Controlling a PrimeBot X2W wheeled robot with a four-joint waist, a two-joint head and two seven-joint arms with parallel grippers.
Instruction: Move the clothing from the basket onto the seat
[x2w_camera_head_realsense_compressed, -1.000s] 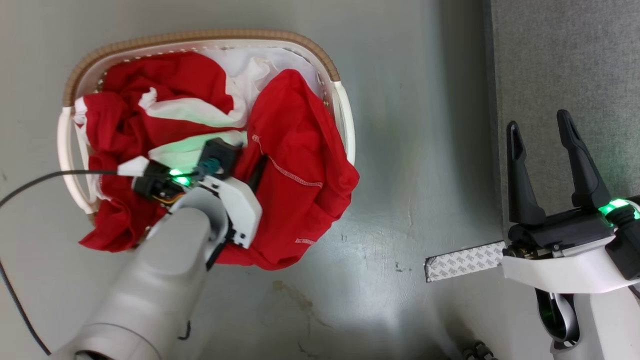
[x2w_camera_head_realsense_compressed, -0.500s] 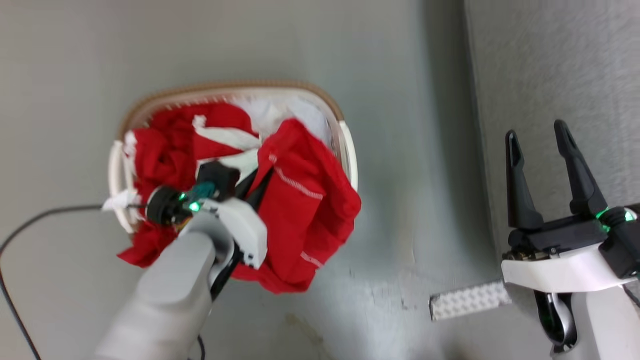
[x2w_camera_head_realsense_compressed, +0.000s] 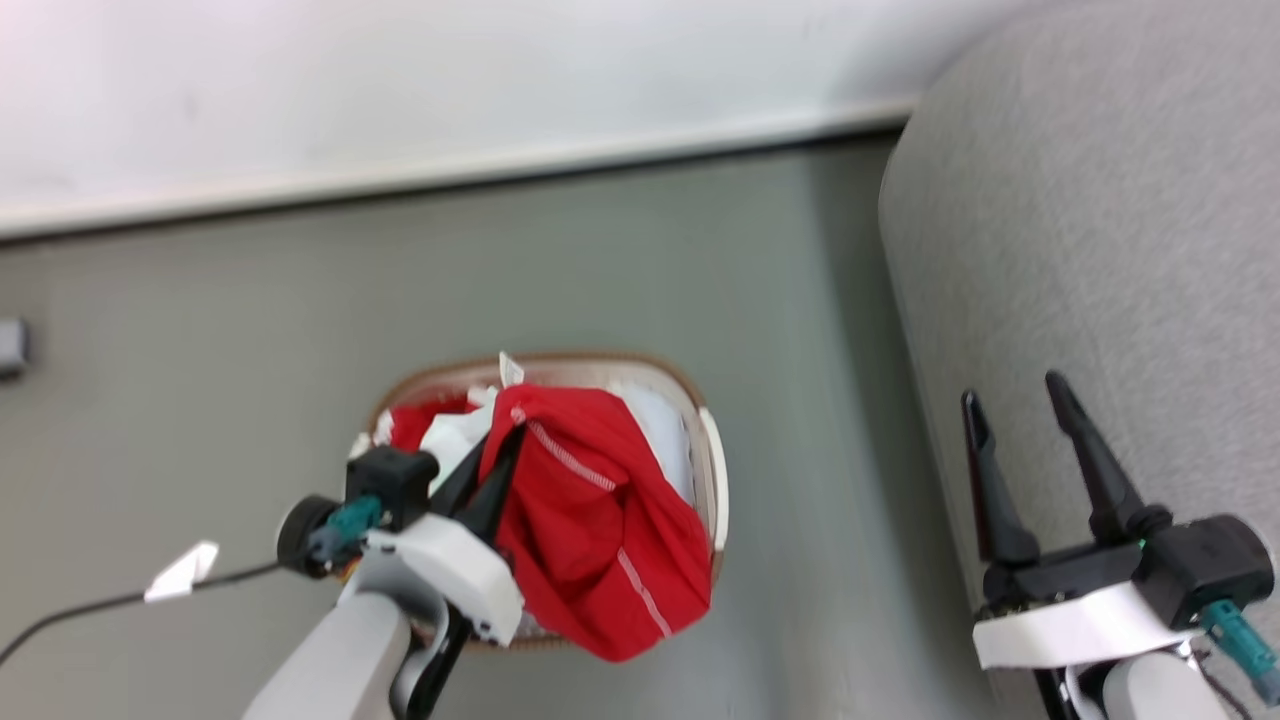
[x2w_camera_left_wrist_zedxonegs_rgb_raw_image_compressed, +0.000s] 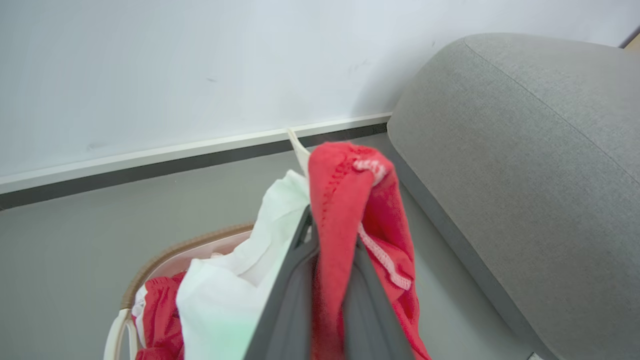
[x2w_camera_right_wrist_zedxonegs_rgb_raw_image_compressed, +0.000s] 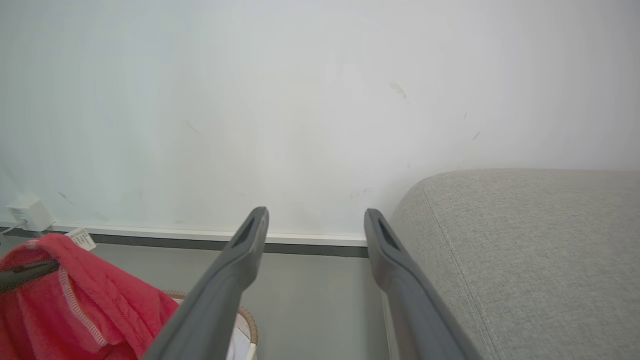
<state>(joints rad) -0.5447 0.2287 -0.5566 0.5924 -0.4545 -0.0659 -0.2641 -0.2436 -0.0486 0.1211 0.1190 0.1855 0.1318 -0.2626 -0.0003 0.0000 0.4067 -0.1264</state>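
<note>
My left gripper (x2w_camera_head_realsense_compressed: 508, 440) is shut on a fold of the red clothing (x2w_camera_head_realsense_compressed: 600, 520), which hangs from it above the basket (x2w_camera_head_realsense_compressed: 716, 470). In the left wrist view the red clothing (x2w_camera_left_wrist_zedxonegs_rgb_raw_image_compressed: 350, 190) with white stitching is pinched between the two fingers of the left gripper (x2w_camera_left_wrist_zedxonegs_rgb_raw_image_compressed: 325, 235), and a white panel (x2w_camera_left_wrist_zedxonegs_rgb_raw_image_compressed: 235, 295) trails down into the basket (x2w_camera_left_wrist_zedxonegs_rgb_raw_image_compressed: 165, 252). More red cloth lies inside. The grey seat (x2w_camera_head_realsense_compressed: 1100, 250) rises on the right. My right gripper (x2w_camera_head_realsense_compressed: 1010, 390) stands open and empty beside the seat (x2w_camera_right_wrist_zedxonegs_rgb_raw_image_compressed: 525, 250), fingers (x2w_camera_right_wrist_zedxonegs_rgb_raw_image_compressed: 240, 260) spread.
A white wall with a baseboard (x2w_camera_head_realsense_compressed: 450, 175) runs behind the basket. A black cable with a white tag (x2w_camera_head_realsense_compressed: 180, 570) trails over the grey floor at the left. A small white box (x2w_camera_right_wrist_zedxonegs_rgb_raw_image_compressed: 30, 212) sits by the wall.
My left gripper has shut on the red garment and raised it out of the pile. The head camera has tilted up, bringing in the wall and more of the seat. The right gripper stays open.
</note>
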